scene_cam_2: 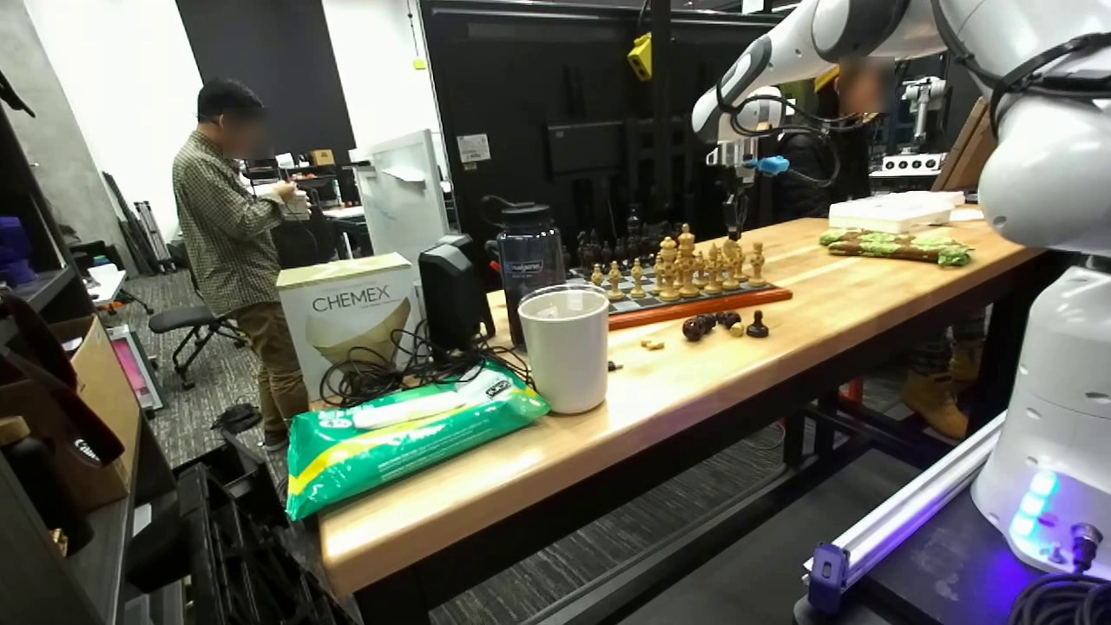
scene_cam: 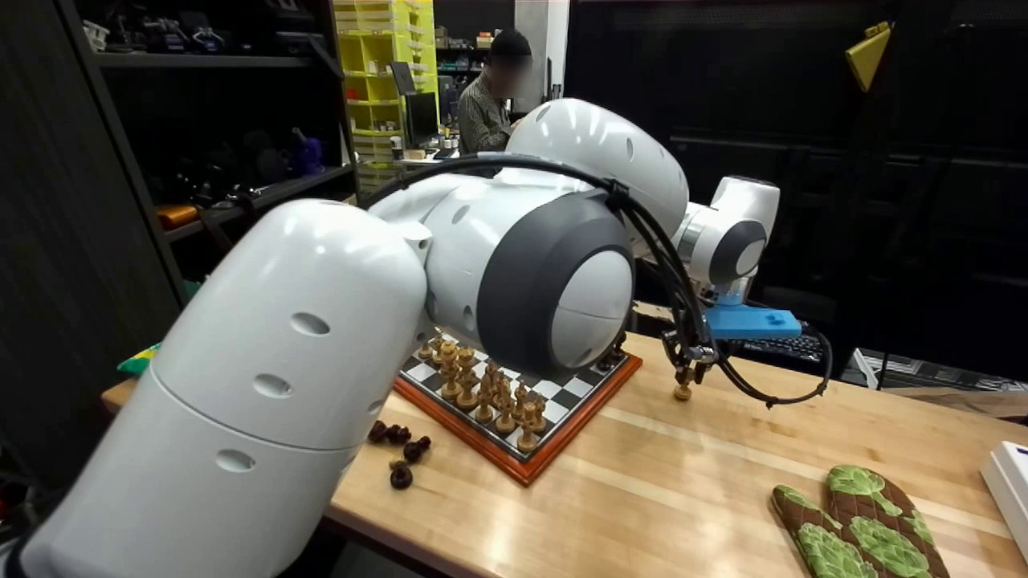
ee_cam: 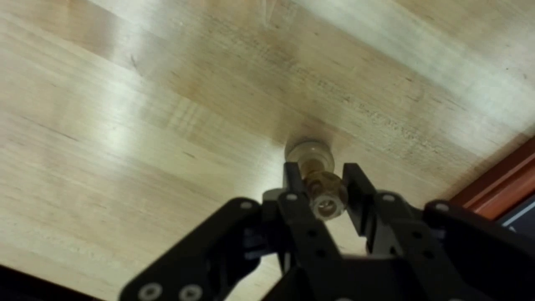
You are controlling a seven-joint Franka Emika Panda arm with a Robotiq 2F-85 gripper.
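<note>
My gripper (ee_cam: 321, 173) is shut on the head of a light wooden chess piece (ee_cam: 327, 201), with a black finger on each side of it. The piece is upright, its round base at or just above the table; I cannot tell which. In an exterior view the gripper (scene_cam: 685, 374) points down with the piece (scene_cam: 682, 393) below it, beside the chessboard (scene_cam: 580, 429). In an exterior view the gripper (scene_cam_2: 736, 227) is behind the light pieces (scene_cam_2: 681, 265), and the held piece cannot be told apart there. The board's red-brown edge (ee_cam: 508, 182) shows at right in the wrist view.
Dark pieces (scene_cam_2: 707, 324) lie on the table before the board; others (scene_cam_2: 594, 247) stand on its far side. A green-brown oven mitt (scene_cam: 875, 530) and white box (scene_cam_2: 890, 211) lie beyond. A white mug (scene_cam_2: 564, 351), bottle (scene_cam_2: 531, 247) and green packet (scene_cam_2: 408, 443) are near the table's end.
</note>
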